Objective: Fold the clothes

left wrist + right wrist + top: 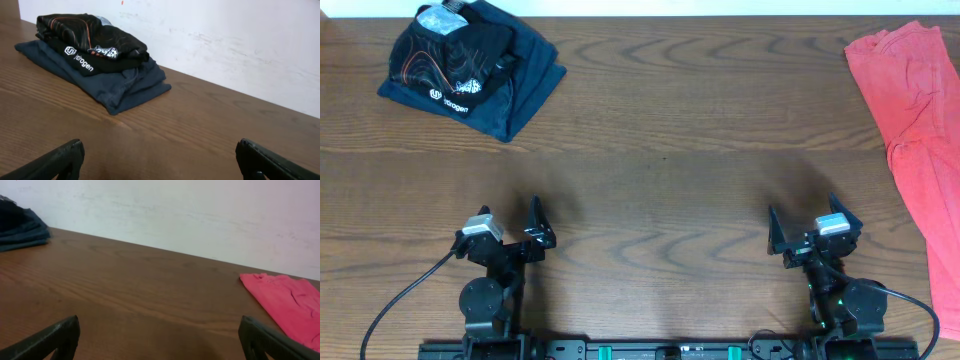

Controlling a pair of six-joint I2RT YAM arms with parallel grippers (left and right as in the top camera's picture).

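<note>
The black jersey [455, 45] with fine orange-white lines lies folded on top of a stack at the table's far left corner. It also shows in the left wrist view [75, 27]. My left gripper [510, 225] is open and empty near the front edge, far from the stack; its fingers frame bare wood in the left wrist view [160, 160]. My right gripper [805, 228] is open and empty at the front right, over bare wood in the right wrist view [160, 337].
Under the jersey lie a black garment with a white logo [85, 62] and a dark navy garment [530, 75]. A coral-red garment [920, 110] lies unfolded along the right edge, also in the right wrist view [290, 305]. A white wall [225, 35] stands behind the table.
</note>
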